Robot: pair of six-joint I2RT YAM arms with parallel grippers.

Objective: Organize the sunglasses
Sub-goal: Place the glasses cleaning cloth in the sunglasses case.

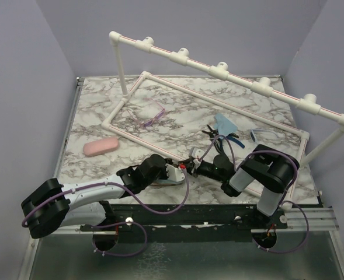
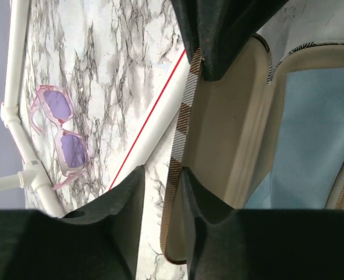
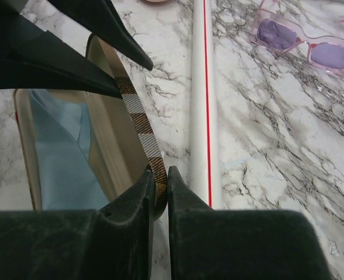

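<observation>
Lavender walls close round a marble tabletop, on which stands a white pipe frame, its base pipes lying flat on the stone and its top rail carrying a row of stubby fittings. Both my arms reach in from the near edge and meet at an open plaid case that lies just on my side of the frame's near base pipe, the one with a red line along it. My right tool is clenched on the case's thin plaid rim, both fingers pressed flat against it. My left tool straddles the same rim further along but is released: one finger touches the plaid edge, while bare marble shows between the rim and the other finger. The case's inside is beige, with something pale blue in it; whether that is lining or a cloth I cannot tell. Neither pair of sunglasses is in the case or in my tools. The pink pair lies flat on the tabletop inside the frame's base, toward the far left, with the red-lined pipe between it and the case. The blue pair lies on the right side of the tabletop, also inside the base and well apart from the pink pair. Between them, just beyond my tools, are black-and-blue pliers and a light blue cloth close together. A closed pink case lies by itself on the left, outside the frame.
</observation>
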